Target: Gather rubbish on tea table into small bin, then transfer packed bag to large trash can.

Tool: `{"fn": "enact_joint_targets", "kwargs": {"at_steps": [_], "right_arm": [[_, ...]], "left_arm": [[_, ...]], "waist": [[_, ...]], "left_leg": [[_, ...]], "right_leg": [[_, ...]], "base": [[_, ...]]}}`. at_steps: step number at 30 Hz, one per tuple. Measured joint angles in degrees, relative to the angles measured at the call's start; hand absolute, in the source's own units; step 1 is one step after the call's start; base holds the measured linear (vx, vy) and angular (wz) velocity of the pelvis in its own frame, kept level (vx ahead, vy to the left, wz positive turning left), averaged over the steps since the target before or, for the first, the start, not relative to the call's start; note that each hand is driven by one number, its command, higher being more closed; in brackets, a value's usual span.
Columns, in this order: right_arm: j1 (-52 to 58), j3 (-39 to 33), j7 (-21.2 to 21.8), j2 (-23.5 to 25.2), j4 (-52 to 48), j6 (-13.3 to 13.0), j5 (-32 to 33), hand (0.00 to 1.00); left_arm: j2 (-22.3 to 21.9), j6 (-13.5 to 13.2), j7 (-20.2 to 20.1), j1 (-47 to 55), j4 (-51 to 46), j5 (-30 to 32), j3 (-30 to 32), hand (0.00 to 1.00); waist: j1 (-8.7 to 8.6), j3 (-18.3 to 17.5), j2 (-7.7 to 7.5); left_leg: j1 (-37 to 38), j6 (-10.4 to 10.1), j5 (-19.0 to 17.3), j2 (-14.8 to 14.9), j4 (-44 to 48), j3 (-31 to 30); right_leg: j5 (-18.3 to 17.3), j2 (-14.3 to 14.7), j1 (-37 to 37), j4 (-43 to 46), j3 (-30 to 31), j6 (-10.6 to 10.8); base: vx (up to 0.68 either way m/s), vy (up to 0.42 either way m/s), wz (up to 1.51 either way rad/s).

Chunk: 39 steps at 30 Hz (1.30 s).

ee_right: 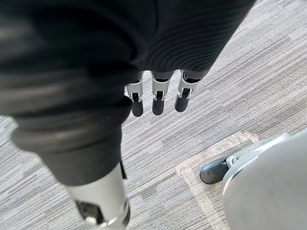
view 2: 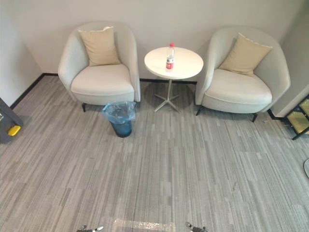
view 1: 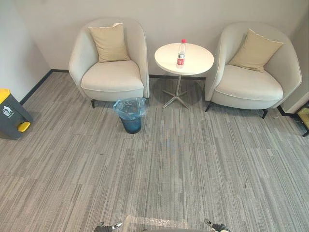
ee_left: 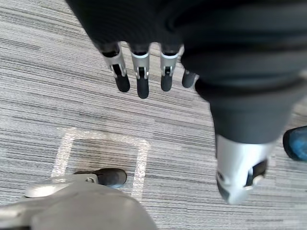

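Far ahead of left hand (ee_left: 142, 81) and right hand (ee_right: 158, 98), a bottle (view 1: 181, 53) stands on the table (view 1: 198, 60), bin (view 1: 131, 124) nearer. Both hang empty, fingers straight.

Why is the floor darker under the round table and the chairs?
In the left eye view the tea table blocks the room light, so a soft shadow falls on the carpet around its stand; in the right eye view the left armchair and the right armchair darken it beneath them likewise.
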Motion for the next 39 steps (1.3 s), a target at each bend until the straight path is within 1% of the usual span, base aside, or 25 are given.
{"fn": "enact_joint_targets", "kwargs": {"at_steps": [12,18,22,26,27,30,31,33,34,35,36,37,38,39], "right_arm": [[-0.37,0.06,0.62,-0.24,0.72,-0.02,0.17,0.00],[-0.36,0.15,0.92,-0.30,0.72,-0.01,0.23,0.00],[-0.35,1.12,1.05,-0.49,0.72,-0.01,0.47,0.00],[-0.35,1.24,1.20,-0.45,0.72,-0.01,2.47,0.00],[-0.43,1.25,1.21,-0.50,0.67,-0.02,2.54,0.00],[-0.77,1.22,1.23,-0.53,0.29,-0.06,2.87,0.00],[-0.63,1.19,1.21,-0.49,-0.31,-0.06,2.94,0.00],[-0.60,1.10,1.22,-0.30,-1.03,-0.13,3.03,0.00],[-0.57,1.11,1.28,-0.27,-1.29,-0.23,3.76,0.00],[-0.45,1.10,1.34,-0.18,-1.46,-0.27,4.72,0.00],[-0.47,1.09,1.33,-0.01,-1.52,-0.33,4.79,0.00],[-0.47,1.09,1.29,0.03,-1.53,-0.35,4.83,0.00],[-0.35,1.26,1.26,-0.08,-1.63,-0.35,5.00,0.00],[-0.25,1.37,1.15,0.03,-2.02,-0.35,5.31,0.00]], "left_arm": [[0.12,0.11,-0.03,0.01,0.18,-0.01,-0.70,0.00],[0.21,0.58,-0.06,0.01,0.51,0.00,-1.09,0.00],[0.27,0.58,-0.11,0.00,0.51,-0.01,-1.34,0.00],[0.52,0.60,-0.27,-0.36,0.51,-0.05,-2.30,0.00],[0.38,0.63,-0.25,-0.63,0.61,-0.06,-2.30,0.00],[0.23,0.78,-0.25,-0.93,0.84,-0.04,-2.67,0.00],[0.17,0.85,-0.24,-1.06,0.82,-0.07,-2.68,0.00],[0.27,0.96,-0.24,-1.33,0.80,-0.08,-2.62,0.00],[0.29,0.96,-0.22,-1.92,0.71,-0.09,-2.57,0.00],[0.20,0.95,-0.23,-1.83,0.20,-0.12,-2.43,0.00],[0.26,1.00,-0.23,-1.50,0.05,-0.12,-2.07,0.00],[0.41,1.01,-0.24,-1.72,-0.69,-0.19,-1.56,0.00],[-0.32,1.03,-0.19,-1.62,-1.79,-0.26,0.66,0.00],[-0.87,1.06,-0.13,-1.44,-2.38,-0.59,2.00,0.00]], "waist": [[-0.04,0.03,0.14],[-0.04,0.04,0.21],[-0.04,0.06,0.24],[-0.01,0.19,0.41],[0.07,0.41,0.69],[-0.06,0.71,1.29],[-0.08,0.86,1.37],[-0.16,1.55,1.22],[-0.12,2.34,1.15],[-0.11,2.37,1.24],[-0.07,2.45,1.06],[-0.13,2.85,0.50],[0.06,3.30,0.40],[0.10,3.66,0.98]], "left_leg": [[0.06,-0.06,-0.07,0.01,0.03,0.24],[0.02,-0.24,-0.25,0.11,0.07,0.39],[-0.02,-0.45,-0.42,0.31,0.20,0.61],[-0.85,-0.86,-1.01,0.57,1.38,1.08],[-0.95,-0.93,-1.20,0.76,1.62,1.73],[-1.94,-1.17,-1.53,1.20,2.24,2.65],[-2.29,-1.47,-1.76,1.48,2.57,3.25],[-2.91,-1.96,-3.45,1.85,5.30,3.61],[-3.52,-2.32,-5.72,2.27,9.08,4.24],[-5.59,-3.28,-8.58,3.32,15.12,4.96],[-7.67,-3.92,-9.52,3.77,19.92,5.55],[-11.50,-4.17,-9.65,4.53,28.56,6.72],[-15.94,-4.52,-9.16,6.14,38.67,7.15],[-18.45,-4.58,-7.96,7.42,45.37,7.46]], "right_leg": [[0.08,-0.02,-0.01,-0.12,0.40,-0.13],[0.08,0.07,-0.06,-0.22,0.56,-0.13],[0.08,0.24,-0.14,-0.23,0.78,-0.13],[0.17,0.45,-0.60,-0.18,1.33,-0.27],[0.14,0.61,-0.93,0.15,1.85,-0.32],[-0.86,0.95,-3.09,2.64,2.53,-1.10],[-2.02,1.15,-4.52,5.01,2.94,-1.35],[-4.11,1.23,-5.58,8.37,2.95,-1.90],[-5.95,1.33,-5.66,10.48,3.00,-2.31],[-7.79,1.55,-5.93,12.23,3.26,-2.83],[-8.28,1.53,-5.84,12.46,3.41,-3.30],[-8.59,1.31,-5.60,12.95,3.86,-3.50],[-8.93,1.51,-5.08,13.04,4.08,-4.08],[-9.03,1.92,-4.22,13.20,4.52,-4.94]], "base": [[-0.03,-0.029,-0.02],[-0.01,-0.028,-0.01],[0.00,0.000,-0.01],[-0.01,-0.013,-0.07],[-0.02,-0.038,-0.21],[-0.02,-0.048,-0.19],[0.02,-0.056,-0.16],[0.01,-0.064,-0.11],[-0.01,-0.082,-0.11],[0.01,-0.107,-0.08],[0.02,-0.099,-0.09],[0.06,-0.118,-0.14],[0.06,-0.097,-0.21],[0.14,-0.068,-0.31]]}}
